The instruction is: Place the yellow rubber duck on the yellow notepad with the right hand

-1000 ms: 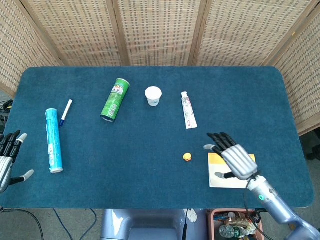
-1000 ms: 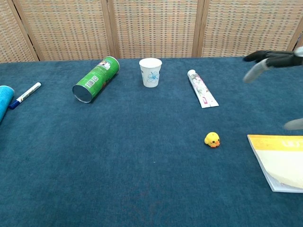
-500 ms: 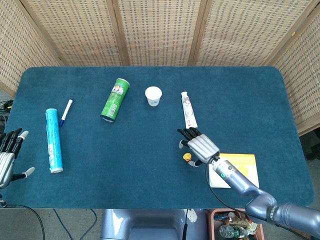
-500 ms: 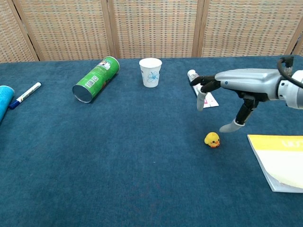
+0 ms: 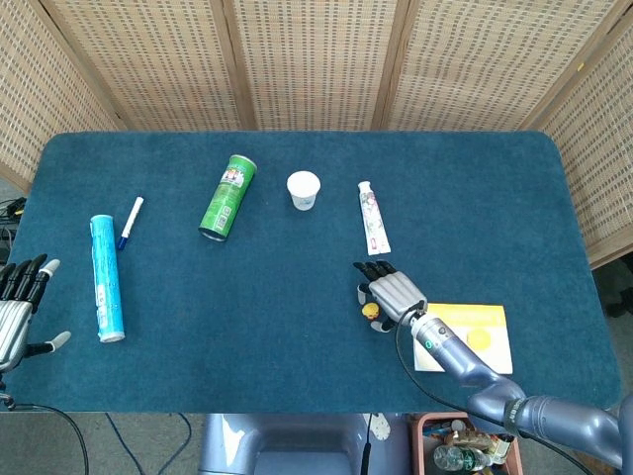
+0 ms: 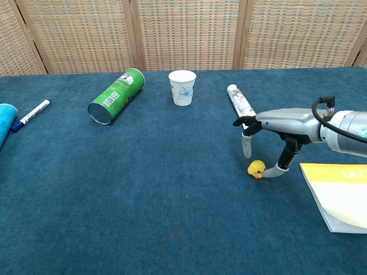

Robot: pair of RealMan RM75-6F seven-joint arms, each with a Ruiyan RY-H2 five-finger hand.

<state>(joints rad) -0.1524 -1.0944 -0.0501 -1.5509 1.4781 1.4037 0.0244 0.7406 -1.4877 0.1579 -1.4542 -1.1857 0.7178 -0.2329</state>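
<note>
The small yellow rubber duck (image 5: 370, 311) (image 6: 256, 169) stands on the blue tablecloth, left of the yellow notepad (image 5: 477, 337) (image 6: 342, 195), which lies flat near the front right edge. My right hand (image 5: 392, 293) (image 6: 278, 122) hovers low over the duck with its fingers spread. The thumb tip touches the duck's right side, while one finger hangs down just behind and to the left of it. The duck still rests on the cloth. My left hand (image 5: 16, 308) stays at the far left edge with its fingers apart, holding nothing.
A toothpaste tube (image 5: 373, 219) (image 6: 241, 104) lies just behind the right hand. Further back are a paper cup (image 5: 304, 190) (image 6: 183, 87) and a toppled green can (image 5: 226, 196) (image 6: 116, 95). A blue tube (image 5: 106, 277) and a pen (image 5: 131, 222) (image 6: 31, 114) lie at the left.
My right hand has swung left from above the notepad to the duck and dropped lower, so its thumb now meets the duck. The duck and the left hand have stayed put.
</note>
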